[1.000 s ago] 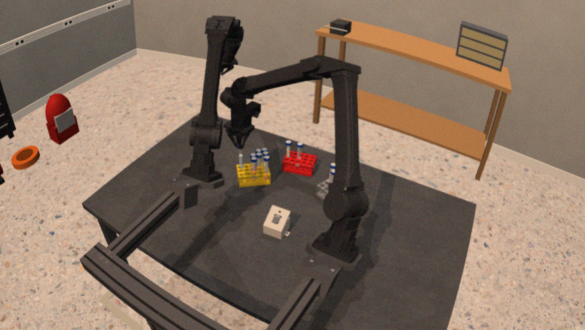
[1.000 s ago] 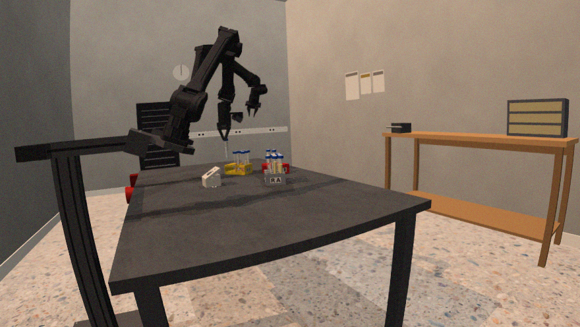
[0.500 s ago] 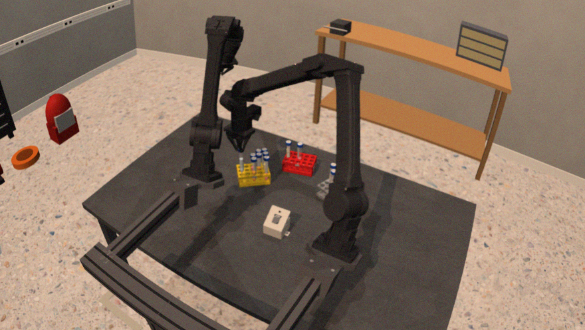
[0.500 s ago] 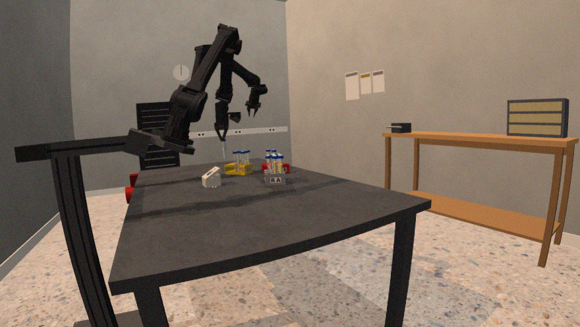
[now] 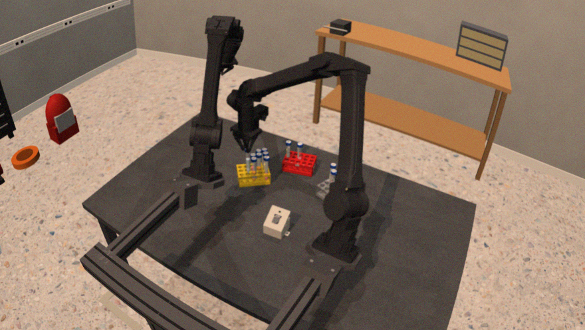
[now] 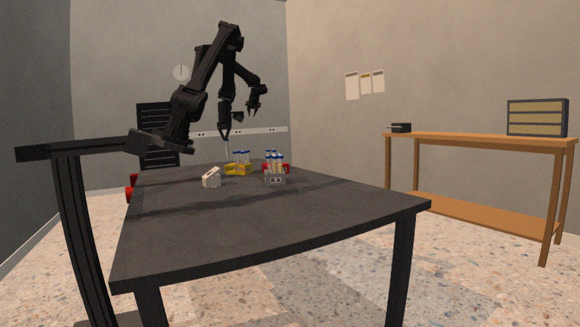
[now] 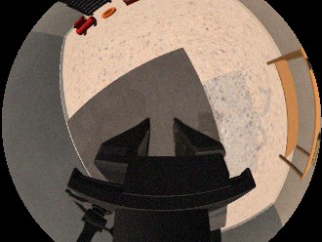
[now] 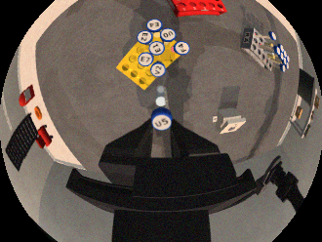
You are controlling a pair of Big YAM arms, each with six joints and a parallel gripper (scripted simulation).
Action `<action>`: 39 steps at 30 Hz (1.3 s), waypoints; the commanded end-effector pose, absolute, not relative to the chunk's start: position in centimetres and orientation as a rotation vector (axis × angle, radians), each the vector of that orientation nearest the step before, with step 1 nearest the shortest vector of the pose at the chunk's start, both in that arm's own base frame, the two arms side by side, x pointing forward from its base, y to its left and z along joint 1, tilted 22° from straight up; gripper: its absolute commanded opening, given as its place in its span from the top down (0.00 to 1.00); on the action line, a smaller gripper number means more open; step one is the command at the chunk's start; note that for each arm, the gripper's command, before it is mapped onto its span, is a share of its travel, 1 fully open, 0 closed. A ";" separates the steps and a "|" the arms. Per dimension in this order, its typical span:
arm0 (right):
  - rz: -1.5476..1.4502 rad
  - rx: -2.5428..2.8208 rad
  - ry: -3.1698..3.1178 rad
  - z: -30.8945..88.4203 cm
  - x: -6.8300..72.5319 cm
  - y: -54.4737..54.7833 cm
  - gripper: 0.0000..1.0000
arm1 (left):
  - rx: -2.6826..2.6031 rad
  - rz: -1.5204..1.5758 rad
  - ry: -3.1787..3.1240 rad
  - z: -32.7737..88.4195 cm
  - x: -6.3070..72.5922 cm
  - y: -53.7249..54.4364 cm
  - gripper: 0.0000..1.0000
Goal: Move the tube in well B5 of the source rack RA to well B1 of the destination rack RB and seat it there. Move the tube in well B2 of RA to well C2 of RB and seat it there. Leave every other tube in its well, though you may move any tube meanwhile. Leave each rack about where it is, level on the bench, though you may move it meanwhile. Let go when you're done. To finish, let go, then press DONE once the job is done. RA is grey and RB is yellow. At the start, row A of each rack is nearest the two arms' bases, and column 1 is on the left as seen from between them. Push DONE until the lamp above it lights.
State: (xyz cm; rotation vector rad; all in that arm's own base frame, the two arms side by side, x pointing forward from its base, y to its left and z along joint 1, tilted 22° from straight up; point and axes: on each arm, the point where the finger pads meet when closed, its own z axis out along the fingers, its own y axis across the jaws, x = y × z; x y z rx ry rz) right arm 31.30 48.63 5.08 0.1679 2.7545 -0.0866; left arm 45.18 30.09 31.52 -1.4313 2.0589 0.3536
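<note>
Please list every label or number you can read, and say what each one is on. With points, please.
"RA": grey rack (image 6: 269, 179) (image 8: 250, 45)
"U5": cap of held tube (image 8: 161, 120), right gripper (image 5: 246, 150) (image 6: 224, 138) (image 8: 161, 128)
"V2": cap (image 8: 158, 69) over yellow rack (image 5: 254, 181) (image 6: 238, 172) (image 8: 144, 86)
"E7": neighbouring cap (image 8: 145, 60)
Too small or blurred: other caps, red and yellow rack labels, wall sheets (image 6: 352, 87).

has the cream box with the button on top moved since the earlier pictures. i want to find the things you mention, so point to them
No. In the top view, the cream box (image 5: 276, 225) (image 6: 211, 179) (image 8: 235, 122) sits in the same place against the yellow plastic rack (image 5: 254, 182) (image 6: 229, 171) (image 8: 138, 68).
</note>
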 end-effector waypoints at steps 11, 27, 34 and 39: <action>-0.041 0.167 2.741 7.9 34.7 45.7 1.00 | -1.418 0.345 2.022 33.5 45.6 30.4 0.70; -0.043 0.166 2.738 9.3 37.7 42.4 1.00 | -1.418 0.345 2.022 33.5 45.6 30.4 0.70; -0.044 0.166 2.737 9.9 38.8 41.2 1.00 | -1.418 0.345 2.022 33.5 45.6 30.4 0.70; -0.045 0.165 2.736 10.4 39.8 40.0 1.00 | -1.418 0.345 2.022 33.5 45.6 30.4 0.70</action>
